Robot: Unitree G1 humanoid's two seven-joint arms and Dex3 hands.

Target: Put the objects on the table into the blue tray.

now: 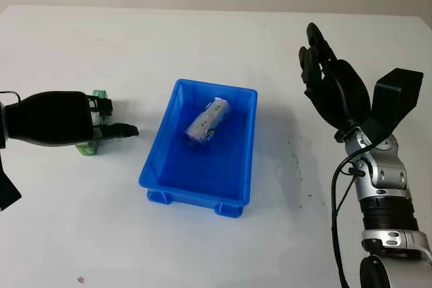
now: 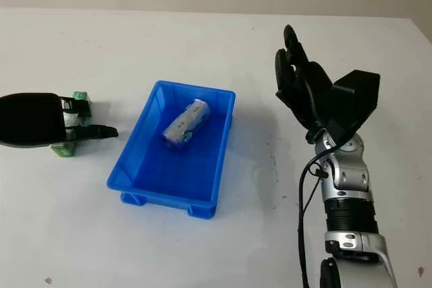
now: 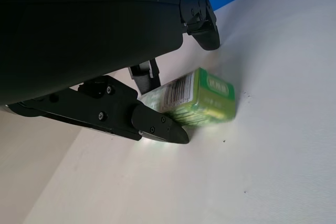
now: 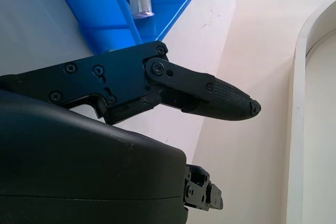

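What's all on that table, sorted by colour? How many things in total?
Blue: 1, the blue tray
Silvery: 1, the wrapped packet lying inside the tray
Green: 1, the green box on the table at the left hand
Total: 3

The blue tray (image 1: 156,166) looks like smooth, glossy plastic. The table (image 1: 81,227) is matt white, faintly speckled. The green packet (image 3: 202,97) has shiny printed wrapping, and the tube (image 1: 208,122) inside the tray looks foil-like.
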